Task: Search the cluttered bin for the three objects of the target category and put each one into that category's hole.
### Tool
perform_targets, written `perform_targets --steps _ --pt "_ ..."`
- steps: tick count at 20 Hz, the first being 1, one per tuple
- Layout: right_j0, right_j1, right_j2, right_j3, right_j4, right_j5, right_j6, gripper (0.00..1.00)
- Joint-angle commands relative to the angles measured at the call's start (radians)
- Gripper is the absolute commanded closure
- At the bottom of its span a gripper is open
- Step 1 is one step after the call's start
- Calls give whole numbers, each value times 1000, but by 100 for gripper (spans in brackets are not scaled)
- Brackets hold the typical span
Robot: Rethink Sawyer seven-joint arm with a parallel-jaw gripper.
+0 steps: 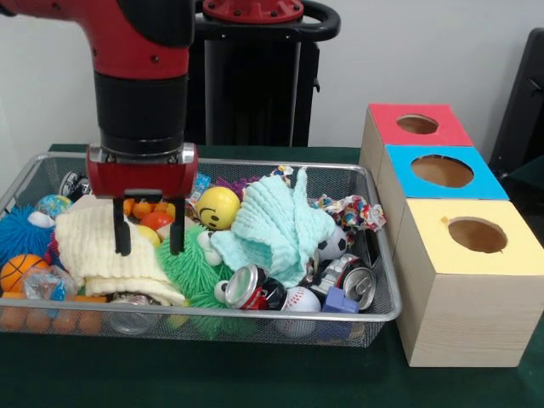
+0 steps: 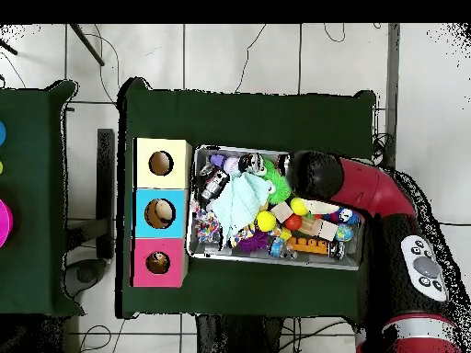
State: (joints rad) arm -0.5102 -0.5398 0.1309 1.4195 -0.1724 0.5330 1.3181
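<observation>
Green tabletop (image 1: 255, 382) carries a wire bin (image 1: 374, 310) of clutter beside three wooden boxes with holes, red (image 1: 418, 125), blue (image 1: 442, 171) and yellow (image 1: 477, 235). Over the bin's cream knitted cloth (image 1: 93, 246), the claw (image 1: 150, 240) hangs released, its fingers parted and grasping nothing.

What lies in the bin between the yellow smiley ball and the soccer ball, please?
In the front view, the crumpled mint cloth lies between the smiley ball and the soccer ball.
</observation>
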Motion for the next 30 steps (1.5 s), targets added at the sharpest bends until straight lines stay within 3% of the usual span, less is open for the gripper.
perform_targets --steps 1,13,20,28,29,30 --pt "-18 42 22 181 19 -65 193 0" --pt "-22 71 9 316 25 -241 268 0" --pt "3 173 8 331 47 -415 311 0" --pt "31 269 18 296 97 -531 316 0" --pt "31 272 20 300 104 -551 316 100" --pt "40 269 13 299 114 -546 321 100"
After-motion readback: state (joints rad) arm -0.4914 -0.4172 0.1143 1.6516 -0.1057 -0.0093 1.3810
